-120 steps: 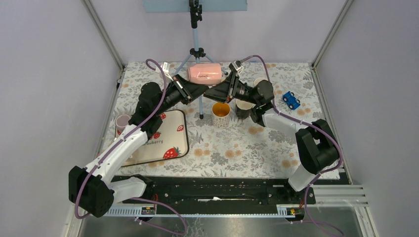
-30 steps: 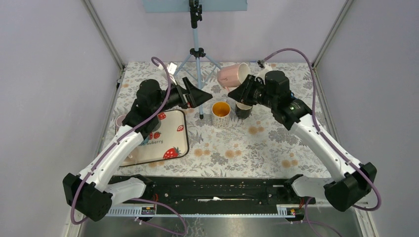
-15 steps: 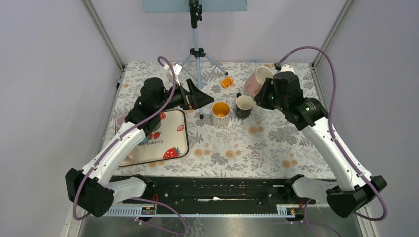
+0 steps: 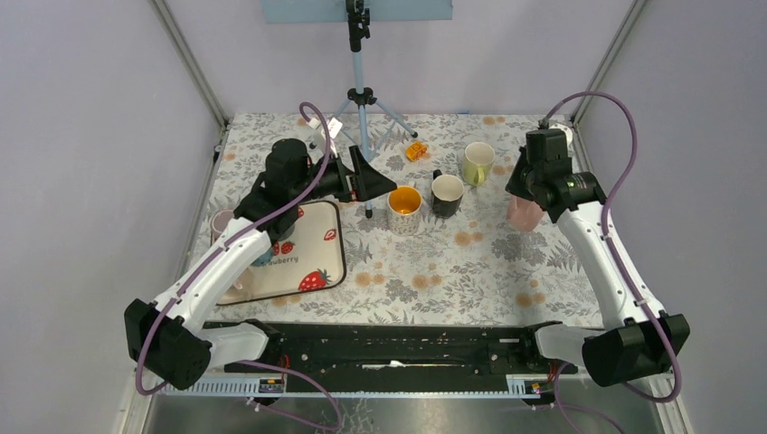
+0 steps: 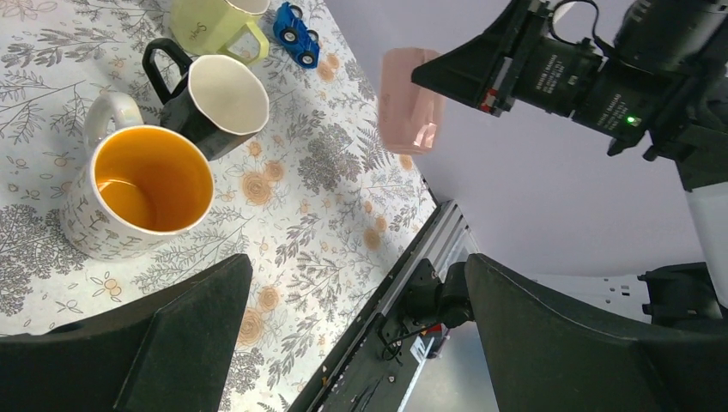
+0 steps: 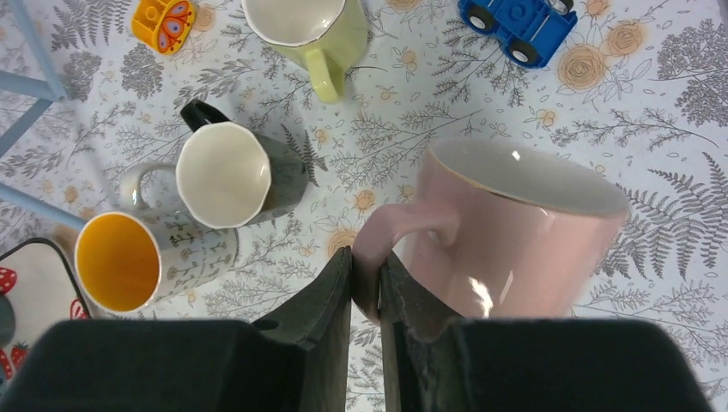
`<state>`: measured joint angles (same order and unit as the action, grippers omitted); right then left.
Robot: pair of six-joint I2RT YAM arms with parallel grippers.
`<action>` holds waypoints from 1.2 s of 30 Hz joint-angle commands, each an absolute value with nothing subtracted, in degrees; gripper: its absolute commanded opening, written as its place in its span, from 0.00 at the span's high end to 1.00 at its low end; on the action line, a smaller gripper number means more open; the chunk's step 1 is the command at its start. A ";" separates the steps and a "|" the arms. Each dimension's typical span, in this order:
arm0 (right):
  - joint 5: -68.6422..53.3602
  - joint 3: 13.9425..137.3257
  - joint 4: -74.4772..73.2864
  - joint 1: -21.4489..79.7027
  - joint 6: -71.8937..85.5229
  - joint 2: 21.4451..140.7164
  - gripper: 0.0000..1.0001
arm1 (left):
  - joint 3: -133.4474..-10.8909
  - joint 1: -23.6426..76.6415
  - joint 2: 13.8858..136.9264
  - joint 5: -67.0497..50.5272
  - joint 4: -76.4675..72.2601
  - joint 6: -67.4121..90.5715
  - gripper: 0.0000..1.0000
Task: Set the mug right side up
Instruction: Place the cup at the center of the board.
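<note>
Right gripper [image 6: 365, 268] is being closed on the handle of the pink mug [image 6: 515, 232], which is being held on its side to the right of the black mug [image 4: 446, 193]. Left gripper [image 5: 356, 262] is being held wide open and unloaded, left of that mug. The table is being covered by a floral cloth [image 4: 434, 271] and enclosed by lilac walls [image 4: 90, 136]. Five mugs are being shown: pink, one pale pink mug at the far left, black, one yellow-green mug [image 4: 477, 163] behind the black mug, and one orange-lined mug [image 4: 404, 208] just left of it. One blue toy car [image 6: 515, 21], one orange block [image 4: 415, 150], one strawberry tray [image 4: 312, 258] and one tripod [image 4: 360, 99] are also being shown.
</note>
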<state>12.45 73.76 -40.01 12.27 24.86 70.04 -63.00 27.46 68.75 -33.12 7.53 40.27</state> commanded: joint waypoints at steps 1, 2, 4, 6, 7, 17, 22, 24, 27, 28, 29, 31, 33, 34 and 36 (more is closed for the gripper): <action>15.28 73.11 -30.51 11.55 22.99 71.24 1.00 | -65.61 28.16 69.21 -34.56 6.53 39.01 0.01; 15.23 72.33 -29.16 11.35 23.04 71.45 1.00 | -65.61 28.25 69.48 -34.54 6.69 39.07 0.01; 15.14 70.55 -26.02 10.92 23.03 72.06 1.00 | -65.62 28.37 69.92 -34.65 7.30 39.11 0.01; 15.10 68.00 -21.73 10.80 22.46 72.11 1.00 | -65.50 28.39 69.99 -34.63 7.86 39.03 0.01; 15.46 66.49 -19.36 10.70 22.09 71.86 1.00 | -65.42 28.32 69.98 -34.63 7.95 38.98 0.01; 19.82 46.64 13.78 10.46 16.12 68.43 1.00 | -65.33 28.39 70.12 -33.84 10.50 38.41 0.01; 18.71 37.98 31.39 10.54 10.51 69.37 1.00 | -64.93 28.39 70.17 -34.09 10.56 38.25 0.01; 18.71 36.21 35.75 10.55 9.17 70.12 1.00 | -64.88 28.38 70.13 -34.19 10.61 38.23 0.01; 18.98 32.82 43.83 10.86 7.07 70.45 1.00 | -64.62 28.39 70.04 -34.13 10.82 38.00 0.01; 19.14 31.92 46.23 11.01 6.21 70.81 1.00 | -64.60 28.39 70.09 -34.04 11.02 37.90 0.01; 19.14 31.04 48.94 11.22 5.09 71.44 1.00 | -64.52 28.39 70.12 -34.06 11.05 37.85 0.01; 18.52 28.59 55.86 11.48 2.80 73.22 1.00 | -64.36 28.39 70.34 -34.29 11.07 37.90 0.01; 18.33 26.84 62.27 11.83 1.09 75.72 1.00 | -64.46 28.39 70.63 -34.59 11.07 37.95 0.01; 18.03 26.51 64.60 11.98 0.58 76.90 1.00 | -64.50 28.39 70.74 -34.69 11.07 37.97 0.01; 16.88 26.28 68.13 12.12 0.22 79.52 1.00 | -64.68 28.33 71.01 -34.95 11.06 38.06 0.01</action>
<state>16.49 26.39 46.94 11.27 5.26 76.36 -63.02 28.14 70.37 -33.30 12.29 38.98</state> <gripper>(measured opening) 0.213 0.989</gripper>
